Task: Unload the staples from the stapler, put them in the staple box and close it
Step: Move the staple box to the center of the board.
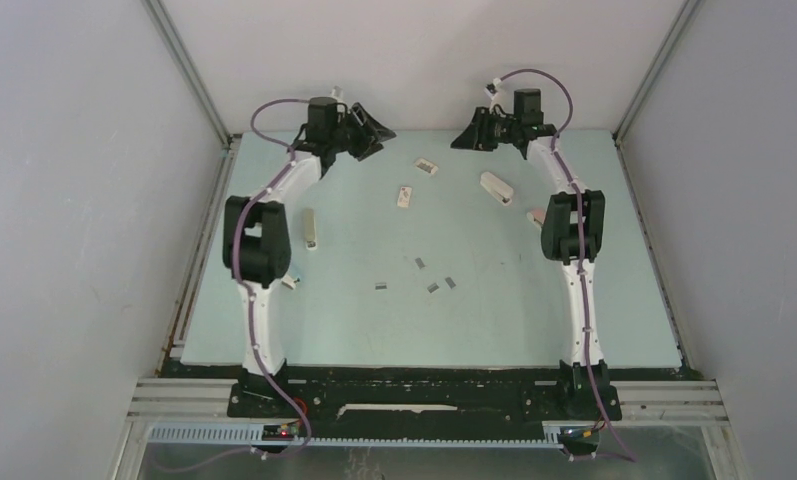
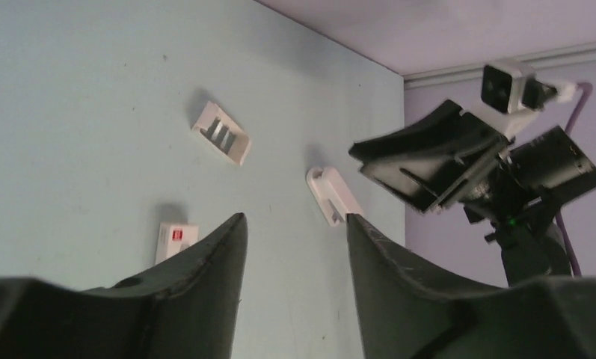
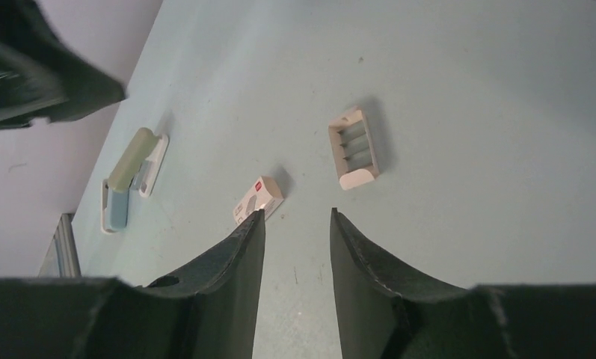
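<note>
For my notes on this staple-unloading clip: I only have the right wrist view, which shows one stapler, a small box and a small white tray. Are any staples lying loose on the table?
Observer: Yes. The top view shows four small grey staples lying apart on the table, towards the arm bases.
Operator: Is there a second stapler anywhere?
Observer: Yes. A white stapler lies near the right arm, outside your view.
Operator: Is the left gripper holding anything?
Observer: No. The left wrist view shows the left gripper with its fingers apart and nothing between them.
</note>
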